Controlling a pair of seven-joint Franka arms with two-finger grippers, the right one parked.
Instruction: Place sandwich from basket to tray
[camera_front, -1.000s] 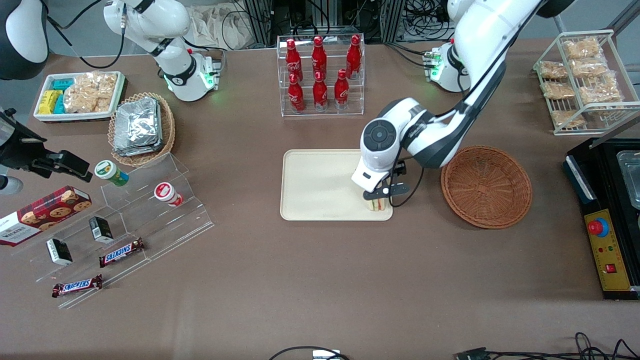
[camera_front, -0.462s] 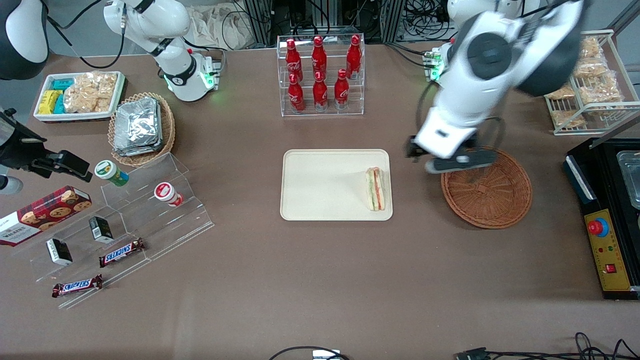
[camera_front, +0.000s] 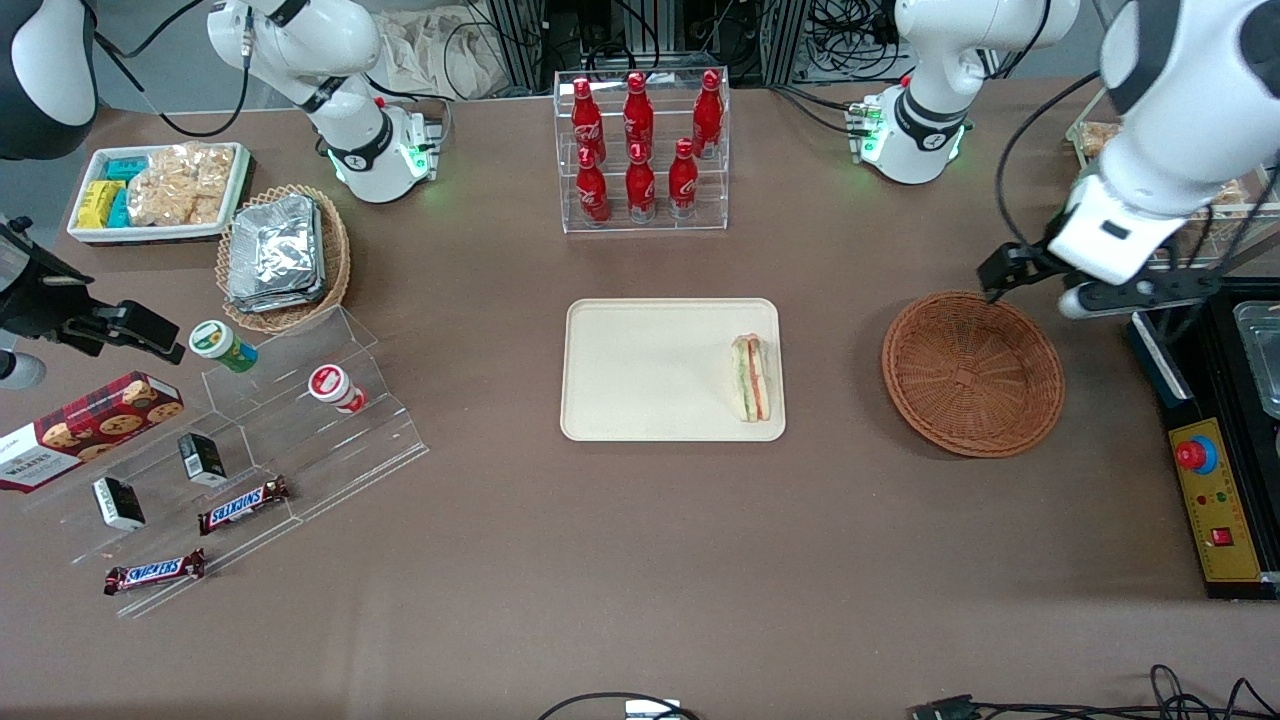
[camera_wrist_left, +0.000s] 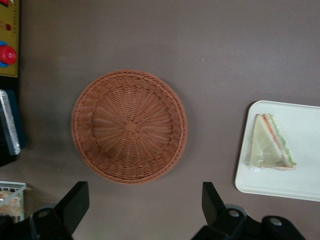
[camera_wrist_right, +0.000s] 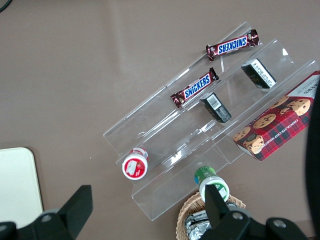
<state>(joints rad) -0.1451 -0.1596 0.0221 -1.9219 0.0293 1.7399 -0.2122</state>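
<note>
Standing upright near one edge of the tray (camera_front: 640, 400), the sandwich (camera_front: 751, 377) is where it belongs — the job looks done. The basket (camera_front: 972, 373) is empty. The gripper (camera_front: 1090, 285) hangs high beside the basket, its jaws wide, holding nothing.

**Colours on the worktop**

The worktop (camera_front: 640, 560) was plain dull brown. The tray (camera_front: 640, 370) was cream-beige and unpatterned. The sandwich (camera_front: 752, 377) showed white bread with green and red-pink stripes. The basket (camera_front: 972, 372) was warm brown in a woven, radiating pattern. The tool (camera_front: 1072, 290) had black fingers under a white arm (camera_front: 1170, 130).
</note>
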